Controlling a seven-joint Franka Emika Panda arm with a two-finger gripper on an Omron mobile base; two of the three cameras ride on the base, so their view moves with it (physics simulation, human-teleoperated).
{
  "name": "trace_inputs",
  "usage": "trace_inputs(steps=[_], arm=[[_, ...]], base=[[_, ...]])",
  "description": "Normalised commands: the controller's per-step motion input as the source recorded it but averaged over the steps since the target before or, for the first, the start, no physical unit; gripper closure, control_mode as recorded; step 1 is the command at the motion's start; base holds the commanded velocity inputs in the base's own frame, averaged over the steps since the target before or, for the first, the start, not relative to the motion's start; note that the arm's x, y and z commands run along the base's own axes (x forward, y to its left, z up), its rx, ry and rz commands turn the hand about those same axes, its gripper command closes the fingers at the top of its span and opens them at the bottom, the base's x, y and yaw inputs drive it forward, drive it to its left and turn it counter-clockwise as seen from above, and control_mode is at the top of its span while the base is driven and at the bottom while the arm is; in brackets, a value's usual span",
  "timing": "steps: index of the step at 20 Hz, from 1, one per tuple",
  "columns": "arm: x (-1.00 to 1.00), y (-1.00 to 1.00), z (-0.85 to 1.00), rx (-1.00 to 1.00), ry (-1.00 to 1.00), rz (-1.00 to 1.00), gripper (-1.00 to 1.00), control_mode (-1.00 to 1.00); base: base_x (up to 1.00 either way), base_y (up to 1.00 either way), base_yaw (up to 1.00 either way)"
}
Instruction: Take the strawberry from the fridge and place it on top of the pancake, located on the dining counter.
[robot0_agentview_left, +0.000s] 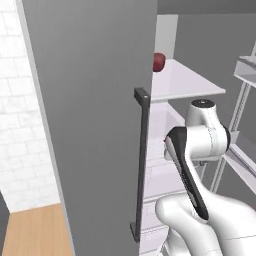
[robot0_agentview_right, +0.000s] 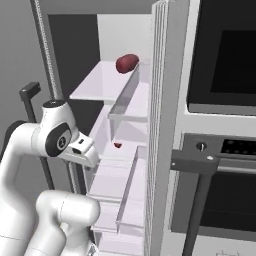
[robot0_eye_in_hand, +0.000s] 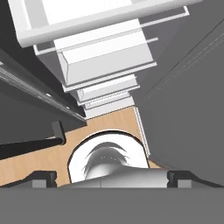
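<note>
Pincer (robot0_eye_in_hand: 112, 178) is wide open, holding nothing, by the open fridge (robot0_agentview_right: 165, 100), where the strawberry (robot0_agentview_right: 118, 145) sits on a shelf.

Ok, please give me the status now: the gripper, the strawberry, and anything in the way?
Gripper open, empty. Strawberry on middle fridge shelf, untouched. Dark red fruit one shelf up; left door shut beside the arm.

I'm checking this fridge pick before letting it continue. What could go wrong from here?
1. The dark red fruit on the upper shelf could be mistaken for the strawberry, a small red spot on a lower shelf.
2. The open claw points down at the floor, so turning it inward might knock the clear door bins.
</note>
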Motion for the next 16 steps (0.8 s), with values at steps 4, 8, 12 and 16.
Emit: trace_inputs(steps=[4,8,12,16], arm=[[0.00,0.00,0.00,0.00,0.00,0.00,-1.00,1.00],[0.00,0.00,0.00,0.00,0.00,0.00,-1.00,1.00],[0.00,0.00,0.00,0.00,0.00,0.00,-1.00,1.00],[0.00,0.00,0.00,0.00,0.00,0.00,-1.00,1.00]], base=[[0.14,-0.44,0.00],[0.22,-0.42,0.00],[0.20,-0.05,0.00],[0.17,0.00,0.00]])
